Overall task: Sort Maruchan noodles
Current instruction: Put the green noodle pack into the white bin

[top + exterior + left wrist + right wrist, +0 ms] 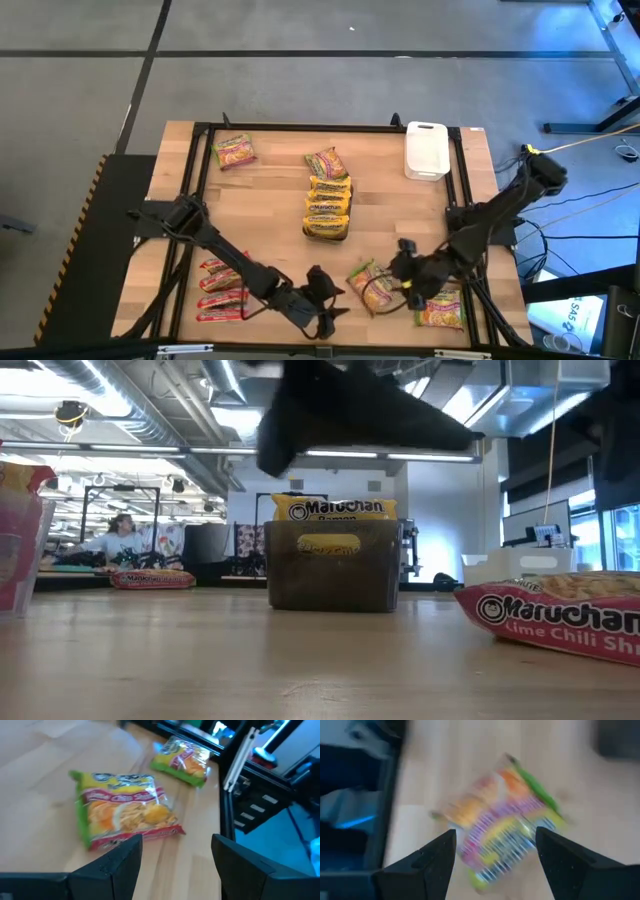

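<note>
- My left gripper (pixel 325 300) hovers low at the near edge of the table, fingers spread wide with nothing between them; the left wrist view shows the bare wood in the gap.
- Straight ahead of those fingers lies a green-and-pink packet (pixel 124 810), flat on the wood. I'm lined up on it because it sits loose, outside any group.
- My right gripper (pixel 405 265) hangs just past that same packet (pixel 372 288) on the other side, fingers also apart and empty, with a green-edged packet (pixel 502 820) showing between them, too blurred to say which one.
- Another green-and-pink packet (pixel 441 309) rests near the right corner by my right arm, so that corner looks like where this kind is being gathered.
- Red packets (pixel 222 290) lie side by side at the near left: that pile reads as one finished kind.
- Yellow packets (pixel 328 205) stand packed in the dark tray (pixel 333 570) mid-table, on edge so more fit.
- Two strays wait at the far side: one at the left corner (pixel 234 151), one just behind the tray (pixel 325 162).
- The white tray (pixel 427 149) at the far right holds nothing that I can see.
- My guess: the packet between my two grippers is the next to grab.
</note>
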You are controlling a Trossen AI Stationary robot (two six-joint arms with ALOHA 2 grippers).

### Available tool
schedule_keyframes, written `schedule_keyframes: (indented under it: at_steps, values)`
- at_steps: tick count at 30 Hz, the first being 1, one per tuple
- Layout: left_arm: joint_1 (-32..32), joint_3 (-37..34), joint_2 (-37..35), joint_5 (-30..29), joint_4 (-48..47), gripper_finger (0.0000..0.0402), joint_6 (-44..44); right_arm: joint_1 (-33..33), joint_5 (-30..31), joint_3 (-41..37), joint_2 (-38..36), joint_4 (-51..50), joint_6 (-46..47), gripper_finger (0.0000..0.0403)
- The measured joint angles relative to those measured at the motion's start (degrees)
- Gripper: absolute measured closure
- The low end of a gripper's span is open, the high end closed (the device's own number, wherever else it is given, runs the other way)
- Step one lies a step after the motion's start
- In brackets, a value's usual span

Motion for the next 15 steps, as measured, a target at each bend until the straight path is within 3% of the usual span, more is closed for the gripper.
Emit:
schedule_keyframes:
  at_steps: [5,11,15]
  values:
    - [0.9,0.0,4.7,0.6,8.5,0.0170,2.9,1.2,1.3,-10.3,-5.9,3.7,17.0,0.0150]
    - [2.2,0.2,8.2,1.9,9.4,0.0170,2.1,0.2,-2.6,-24.9,-9.1,26.2,31.7,0.0150]
    - [2.6,1.1,11.1,2.7,9.9,0.0170,1.6,-0.6,-2.1,-31.0,-7.7,37.8,37.0,0.0150]
